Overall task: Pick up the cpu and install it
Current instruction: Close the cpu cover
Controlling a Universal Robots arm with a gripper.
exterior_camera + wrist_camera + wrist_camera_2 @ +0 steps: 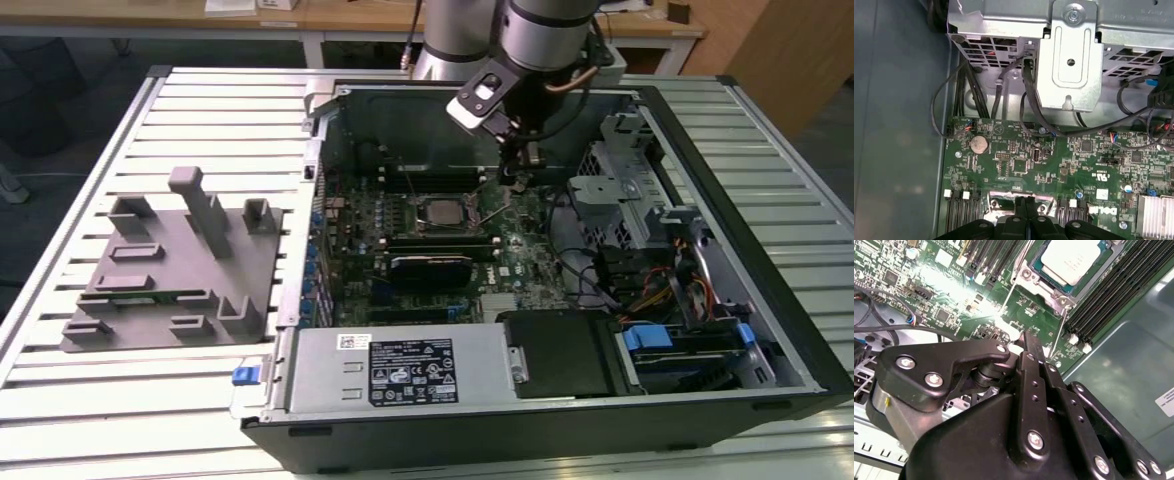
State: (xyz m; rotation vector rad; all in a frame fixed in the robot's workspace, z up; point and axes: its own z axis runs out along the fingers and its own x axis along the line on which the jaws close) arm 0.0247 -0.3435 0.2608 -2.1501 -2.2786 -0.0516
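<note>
The cpu [1074, 259], a small square chip with a pale silvery top, lies flat in the metal-framed socket [1054, 292] of the green motherboard [949, 285]. In the exterior view the cpu [441, 210] sits mid-board inside the open computer case. My gripper [513, 182] hangs low over the board, just to the exterior view's right of the socket. Its black fingers [1029, 352] are pressed together, shut, with nothing visible between them. The tips [1025, 201] stand close above the socket's thin wire lever [1058, 332]; I cannot tell whether they touch it.
Memory slots [1114, 295] flank the socket. A metal drive cage [1069, 55] and black cables [1004, 95] crowd the case on the exterior view's right. The power supply [400, 370] fills the near side. A large grey slotted block [174, 270] rests on the table at the exterior view's left.
</note>
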